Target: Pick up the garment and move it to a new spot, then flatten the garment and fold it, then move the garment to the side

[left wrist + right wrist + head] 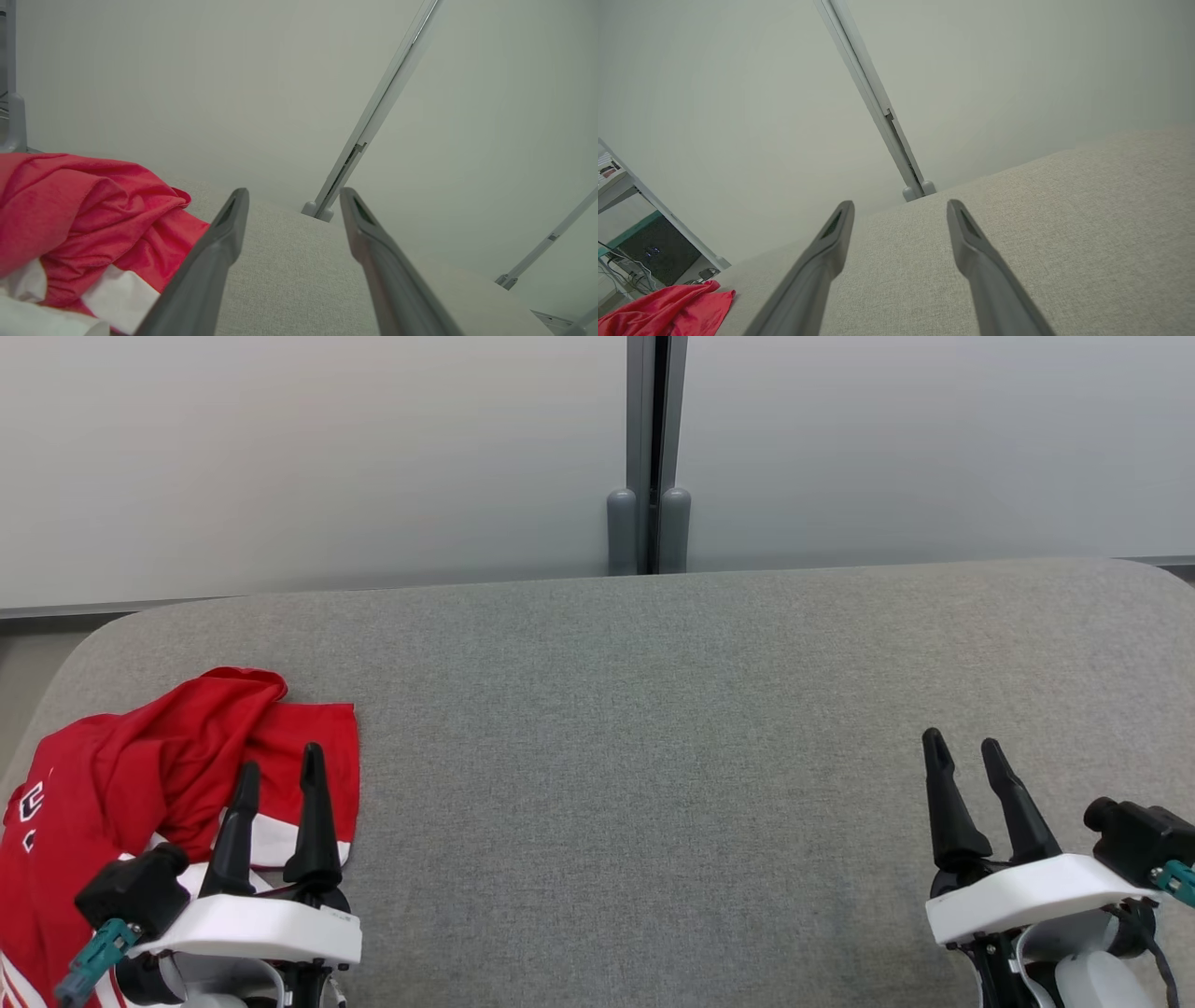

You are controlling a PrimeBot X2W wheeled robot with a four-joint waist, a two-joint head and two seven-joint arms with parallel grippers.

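A crumpled red garment [140, 775] with white trim and a white logo lies bunched at the near left corner of the grey padded table [653, 756]. My left gripper [280, 768] hovers open over the garment's right edge, holding nothing. In the left wrist view the red garment [79, 219] lies to the left of my open fingers [219, 247]. Far over at the near right my right gripper [962, 747] stands open above bare table. The right wrist view shows the garment [668, 312] far off at the lower left.
Pale partition panels with a grey post [649, 457] stand just behind the table's far edge. The table's left corner is rounded near the garment. A shelf and a dark box [654, 252] stand beyond the table's left end.
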